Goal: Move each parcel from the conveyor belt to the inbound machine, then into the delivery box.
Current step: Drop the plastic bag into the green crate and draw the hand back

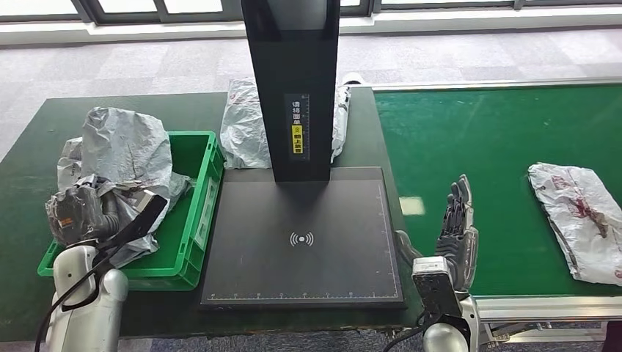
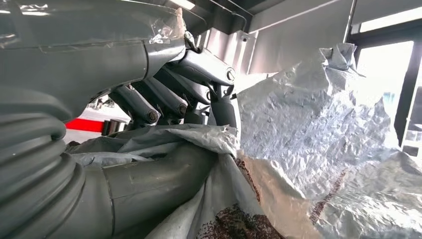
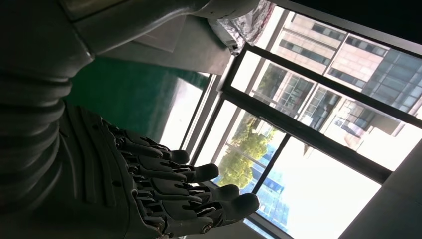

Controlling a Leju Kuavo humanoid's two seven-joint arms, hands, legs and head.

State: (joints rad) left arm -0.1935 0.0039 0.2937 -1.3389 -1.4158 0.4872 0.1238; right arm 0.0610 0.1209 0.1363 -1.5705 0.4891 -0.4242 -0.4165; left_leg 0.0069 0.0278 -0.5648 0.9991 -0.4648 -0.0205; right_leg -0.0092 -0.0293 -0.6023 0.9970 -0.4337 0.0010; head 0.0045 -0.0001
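Right hand (image 3: 169, 194), fingers (image 3: 199, 173) extended, before green belt (image 3: 124, 94), windows (image 3: 318, 129).

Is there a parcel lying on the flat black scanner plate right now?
No. In the head view the scanner plate is bare, while one parcel lies on the green conveyor belt.

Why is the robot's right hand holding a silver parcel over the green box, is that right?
No, it is the left hand that holds the silver parcel over the green box, as the head view shows. The right hand is open, holding nothing.
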